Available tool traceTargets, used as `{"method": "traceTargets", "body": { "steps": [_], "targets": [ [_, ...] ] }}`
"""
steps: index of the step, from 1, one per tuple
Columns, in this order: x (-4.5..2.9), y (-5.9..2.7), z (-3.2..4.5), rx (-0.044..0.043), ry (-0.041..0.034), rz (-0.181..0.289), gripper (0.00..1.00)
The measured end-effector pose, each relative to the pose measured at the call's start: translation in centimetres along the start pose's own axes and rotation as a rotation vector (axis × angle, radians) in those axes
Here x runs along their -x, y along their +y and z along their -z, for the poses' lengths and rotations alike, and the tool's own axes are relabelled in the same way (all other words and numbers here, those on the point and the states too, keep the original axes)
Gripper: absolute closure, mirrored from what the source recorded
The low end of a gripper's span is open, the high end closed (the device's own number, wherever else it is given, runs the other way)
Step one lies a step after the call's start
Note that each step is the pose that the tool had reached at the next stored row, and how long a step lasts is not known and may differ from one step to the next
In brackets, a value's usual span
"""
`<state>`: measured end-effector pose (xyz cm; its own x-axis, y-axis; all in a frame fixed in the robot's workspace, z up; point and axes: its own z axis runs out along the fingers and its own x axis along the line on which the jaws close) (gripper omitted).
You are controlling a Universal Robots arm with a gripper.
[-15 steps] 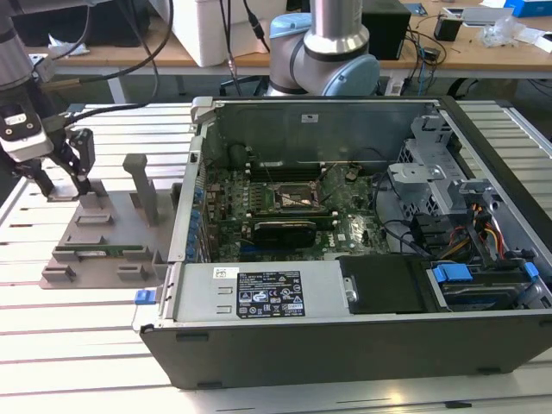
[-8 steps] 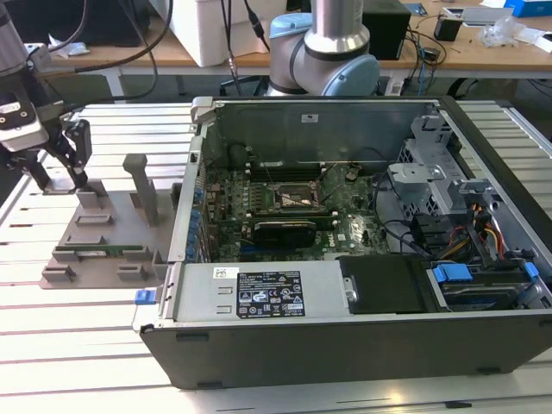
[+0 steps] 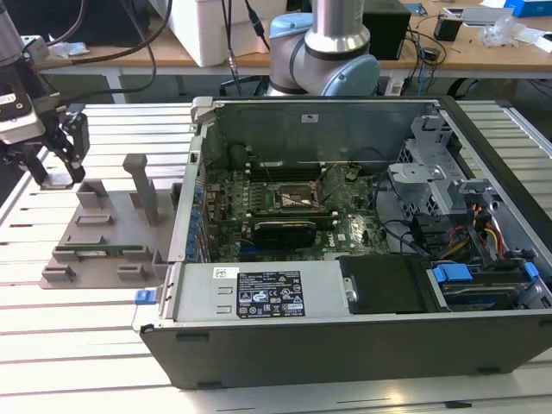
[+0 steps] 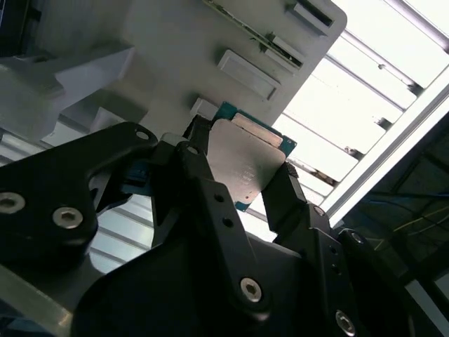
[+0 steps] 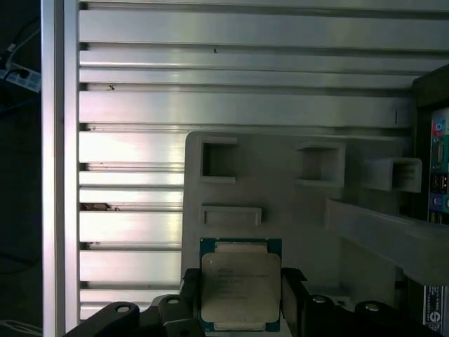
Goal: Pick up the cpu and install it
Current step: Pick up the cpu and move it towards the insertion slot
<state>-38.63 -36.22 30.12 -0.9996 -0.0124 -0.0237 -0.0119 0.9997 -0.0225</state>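
No print can be read: the white labels (image 3: 269, 291) on the power supply cover (image 3: 194, 299) carry marks too fine to make out, and the cpu (image 5: 240, 289) bears faint, illegible lines on its top plate.

A slatted aluminium surface (image 3: 78, 345) carries a grey moulded holder plate (image 3: 103, 231) (with raised blocks and an upright post) toward the exterior view's left, and just beside it an open computer case (image 3: 345, 345).

- It was a robotics lab or workshop: a robot arm's base (image 3: 323, 60) stood by a slotted aluminium table (image 3: 78, 345).
- An opened computer case (image 3: 345, 349) lay beside a grey parts fixture (image 3: 103, 259).
- A wooden bench (image 3: 164, 53) behind carried a white box (image 3: 211, 30).
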Motion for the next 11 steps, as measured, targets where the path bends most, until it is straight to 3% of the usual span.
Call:
{"method": "traceTargets", "body": {
  "steps": [9,11],
  "targets": [
    [0.04,0.21,1.72,0.0000,0.0001,0.000,0.45],
    [0.06,0.30,2.43,0.0000,0.0001,0.000,0.45]
  ]
}}
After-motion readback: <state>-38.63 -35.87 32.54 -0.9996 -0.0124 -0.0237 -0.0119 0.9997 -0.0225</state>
